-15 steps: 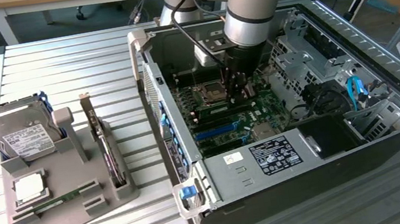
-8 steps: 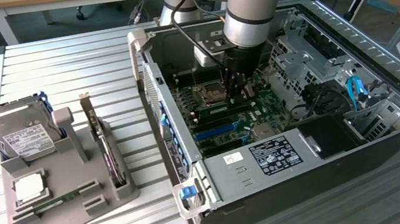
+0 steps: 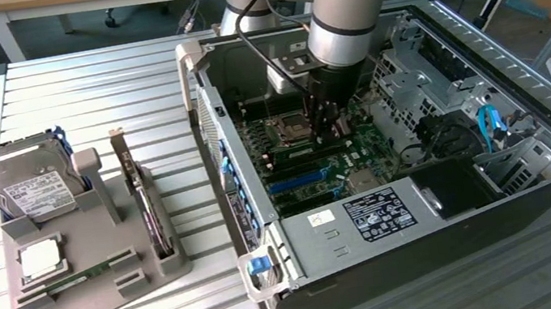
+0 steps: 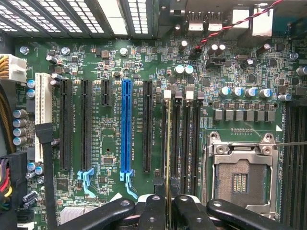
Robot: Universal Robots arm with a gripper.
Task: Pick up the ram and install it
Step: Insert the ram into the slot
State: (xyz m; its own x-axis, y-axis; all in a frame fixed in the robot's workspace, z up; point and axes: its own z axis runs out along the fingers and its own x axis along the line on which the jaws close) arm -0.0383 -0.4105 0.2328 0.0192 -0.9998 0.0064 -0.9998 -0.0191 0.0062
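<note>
wrist view, tool clenched on the ram, thin board seen edge-on over the memory slots, beside the bare CPU socket, exterior view, arm reaching down into the open computer case, hard drive in a grey holder on the counter

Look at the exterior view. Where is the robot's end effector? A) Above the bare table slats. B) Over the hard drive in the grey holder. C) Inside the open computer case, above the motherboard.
C: the end effector reaches down inside the open computer case, just over the green motherboard, gripping the ram edge-on.
</note>
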